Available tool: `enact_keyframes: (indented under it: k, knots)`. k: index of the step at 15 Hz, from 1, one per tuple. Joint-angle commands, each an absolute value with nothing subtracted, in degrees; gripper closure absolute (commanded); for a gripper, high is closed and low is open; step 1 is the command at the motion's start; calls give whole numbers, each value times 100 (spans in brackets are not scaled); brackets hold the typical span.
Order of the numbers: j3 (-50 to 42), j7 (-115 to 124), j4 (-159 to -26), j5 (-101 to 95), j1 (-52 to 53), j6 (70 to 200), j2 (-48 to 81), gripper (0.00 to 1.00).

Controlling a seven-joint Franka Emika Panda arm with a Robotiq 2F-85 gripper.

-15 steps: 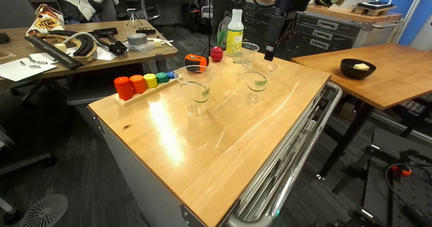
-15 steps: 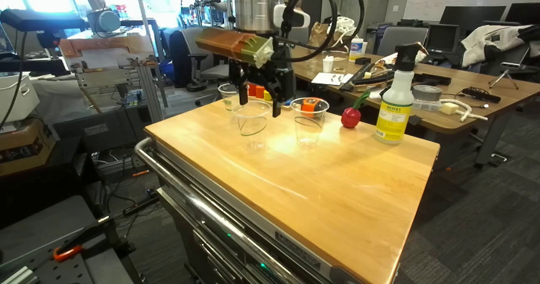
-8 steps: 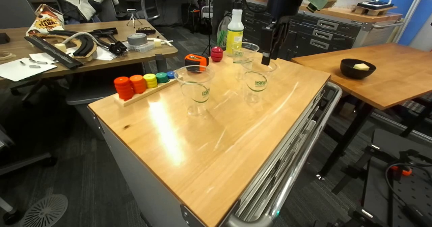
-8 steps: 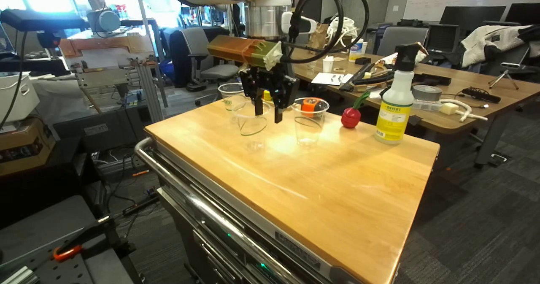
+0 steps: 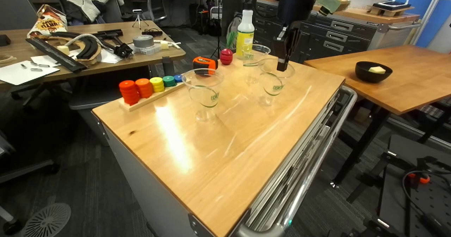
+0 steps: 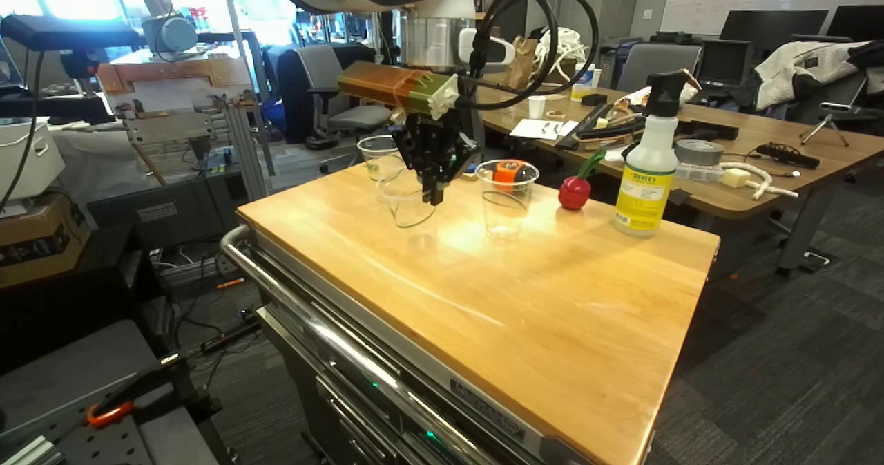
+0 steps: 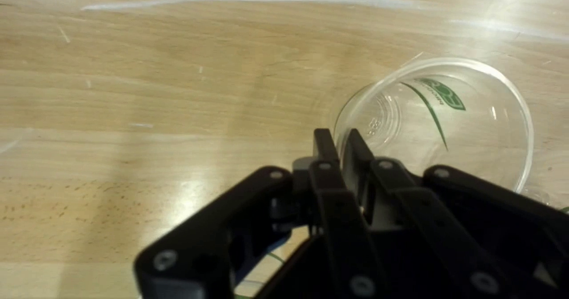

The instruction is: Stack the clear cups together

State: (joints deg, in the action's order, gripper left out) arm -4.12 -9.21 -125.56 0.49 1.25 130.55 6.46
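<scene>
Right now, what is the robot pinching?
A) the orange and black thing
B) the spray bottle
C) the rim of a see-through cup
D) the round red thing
C: in the wrist view, the gripper is closed across the rim of a clear cup.

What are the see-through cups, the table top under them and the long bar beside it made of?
Cups: probably thin, glossy plastic; you see right through their walls.
Table top: looks like varnished wood, with grain lines and shiny glare.
Bar: seems to be polished metal, silvery with bright streaks, perhaps steel.
</scene>
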Motion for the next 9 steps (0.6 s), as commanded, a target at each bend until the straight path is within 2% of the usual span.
enact_keyframes:
  k: [1,9]
  knots:
    - [-272,-960,-12321,173,-5,12687,668,96]
    - [-258,-653,-10876,275,-15,10681,1004,93]
